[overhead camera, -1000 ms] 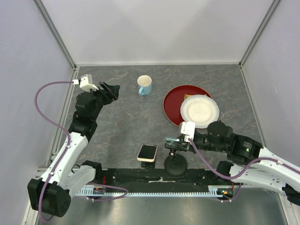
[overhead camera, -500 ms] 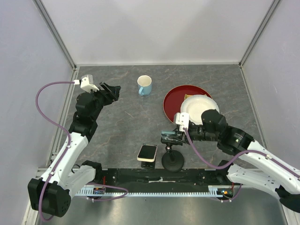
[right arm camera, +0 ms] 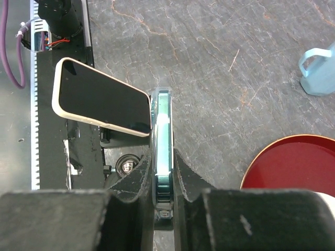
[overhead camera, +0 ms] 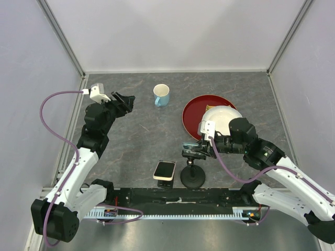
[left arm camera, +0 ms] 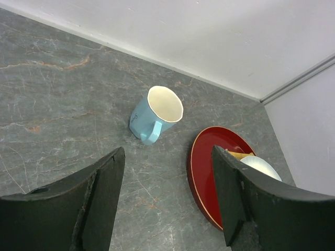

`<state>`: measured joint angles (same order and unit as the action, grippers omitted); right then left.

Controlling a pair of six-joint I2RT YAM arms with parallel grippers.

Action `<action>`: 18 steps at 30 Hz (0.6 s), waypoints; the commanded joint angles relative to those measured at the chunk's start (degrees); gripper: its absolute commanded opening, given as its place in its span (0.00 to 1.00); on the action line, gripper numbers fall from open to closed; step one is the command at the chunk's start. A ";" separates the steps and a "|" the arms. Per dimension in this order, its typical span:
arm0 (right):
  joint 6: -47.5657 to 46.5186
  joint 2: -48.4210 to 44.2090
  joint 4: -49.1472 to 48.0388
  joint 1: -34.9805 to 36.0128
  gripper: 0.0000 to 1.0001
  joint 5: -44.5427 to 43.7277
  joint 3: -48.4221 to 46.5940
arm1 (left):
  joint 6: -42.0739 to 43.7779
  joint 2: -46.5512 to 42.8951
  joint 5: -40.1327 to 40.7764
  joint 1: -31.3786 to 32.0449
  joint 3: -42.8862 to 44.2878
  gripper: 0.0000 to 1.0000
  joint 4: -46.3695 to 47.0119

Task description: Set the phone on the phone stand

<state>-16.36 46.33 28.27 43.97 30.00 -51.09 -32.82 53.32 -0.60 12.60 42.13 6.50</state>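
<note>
The phone (overhead camera: 164, 170), dark screen in a cream case, lies tilted near the table's front edge. It also shows in the right wrist view (right arm camera: 99, 99). It rests on a small black phone stand (overhead camera: 164, 183), which is mostly hidden beneath it. My right gripper (overhead camera: 194, 151) is shut on a second, teal-edged phone at the head of a taller black pole stand with a round base (overhead camera: 192, 179), just right of the first phone and apart from it. My left gripper (overhead camera: 125, 100) is open and empty at the far left, shown in the left wrist view (left arm camera: 167, 157) above bare table.
A blue mug (overhead camera: 162, 95) stands at the back middle, also in the left wrist view (left arm camera: 154, 114). A red plate (overhead camera: 194, 112) with a white plate (overhead camera: 225, 119) on it lies at the right. The cable rail (overhead camera: 178, 201) runs along the front edge.
My right arm has swung back from the front edge with the teal-edged phone in its grip, and the round base has shifted slightly. The cream-cased phone and left arm have not moved.
</note>
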 commanded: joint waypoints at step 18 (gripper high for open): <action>-1.83 -2.91 -9.37 -0.11 0.00 -1.08 -0.24 | -1.99 -0.50 -1.86 -0.21 -0.38 0.73 3.16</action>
<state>-16.60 44.69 27.90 44.01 28.99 -50.00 -33.21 53.32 -0.86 12.60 41.91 6.63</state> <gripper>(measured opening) 0.197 0.731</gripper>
